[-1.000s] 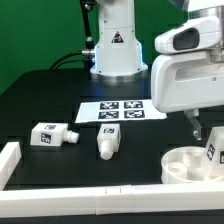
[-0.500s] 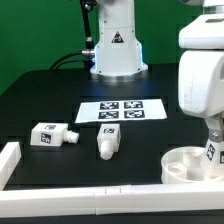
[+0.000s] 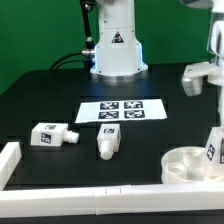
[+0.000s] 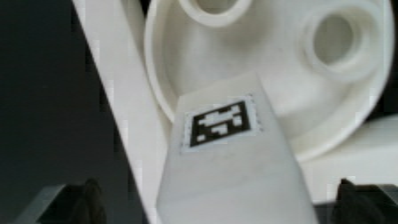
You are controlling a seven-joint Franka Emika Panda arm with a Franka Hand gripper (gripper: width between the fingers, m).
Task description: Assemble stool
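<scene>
1. My pincer [image 4: 214, 206]: jaws wide, gripping nothing. The dark fingertips [image 4: 71, 205] stand one on either side of the upright leg, clear of it.
2. Upright leg [image 4: 222, 150]: white, with one black-and-white tag facing my wrist camera. In the exterior view this leg [image 3: 212, 147] stands at the right edge, below mid-height, its lower end inside the seat disc.
3. Seat disc [image 3: 180, 172]: round, shallow and rimmed, at the lower right of the exterior frame. My wrist camera shows round holes [image 4: 338, 35] in it.
4. First loose leg [image 3: 52, 134]: lying flat on the black table [image 3: 40, 95], lower left.
5. Second loose leg [image 3: 108, 143]: lying flat, lower centre, apart from the first and well apart from the seat disc.
6. Marker board [image 3: 120, 110]: flat, centre frame, four tags.
7. White rails [image 3: 8, 160]: at the lower left corner and along the lower edge.
8. My base [image 3: 112, 50]: upper centre.
</scene>
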